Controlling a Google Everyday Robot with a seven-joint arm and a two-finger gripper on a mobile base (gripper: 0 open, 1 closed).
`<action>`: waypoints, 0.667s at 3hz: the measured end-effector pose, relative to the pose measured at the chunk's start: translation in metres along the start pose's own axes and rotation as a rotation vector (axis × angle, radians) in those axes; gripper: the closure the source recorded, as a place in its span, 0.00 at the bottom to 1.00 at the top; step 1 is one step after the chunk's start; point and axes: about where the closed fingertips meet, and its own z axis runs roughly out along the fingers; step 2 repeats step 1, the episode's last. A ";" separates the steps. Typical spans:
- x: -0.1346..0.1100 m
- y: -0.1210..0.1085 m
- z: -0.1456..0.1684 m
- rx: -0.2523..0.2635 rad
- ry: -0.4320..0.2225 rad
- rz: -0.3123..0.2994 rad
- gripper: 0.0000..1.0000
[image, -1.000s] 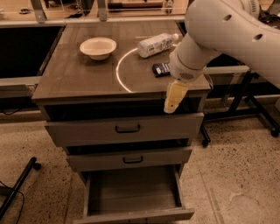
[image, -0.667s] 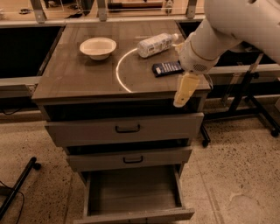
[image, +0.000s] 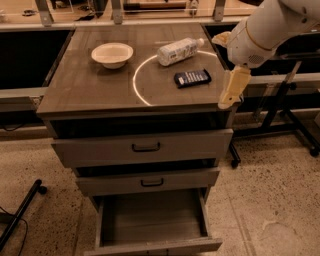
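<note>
My gripper (image: 228, 100) hangs pointing down at the right front corner of the wooden drawer cabinet (image: 90, 95), just off its top edge. It holds nothing that I can see. The thing nearest to it is a dark snack packet (image: 192, 77) lying flat on the top, a little to its left. Behind the packet a clear plastic bottle (image: 177, 51) lies on its side. A white bowl (image: 112, 54) sits at the back left of the top. The bottom drawer (image: 150, 220) is pulled out and looks bare inside.
The top drawer (image: 142, 147) and middle drawer (image: 147, 182) are pushed in. A black metal stand on wheels (image: 280, 120) is to the right of the cabinet. Another black leg (image: 20, 215) crosses the floor at the lower left. A light wooden counter runs behind.
The arm has swung to the right and away from the cabinet's front, carrying the gripper from over the front edge to the right corner. The objects on top have not moved.
</note>
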 end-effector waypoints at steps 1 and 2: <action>0.000 0.000 0.000 0.000 0.000 0.000 0.00; 0.000 0.000 0.000 0.000 0.000 0.000 0.00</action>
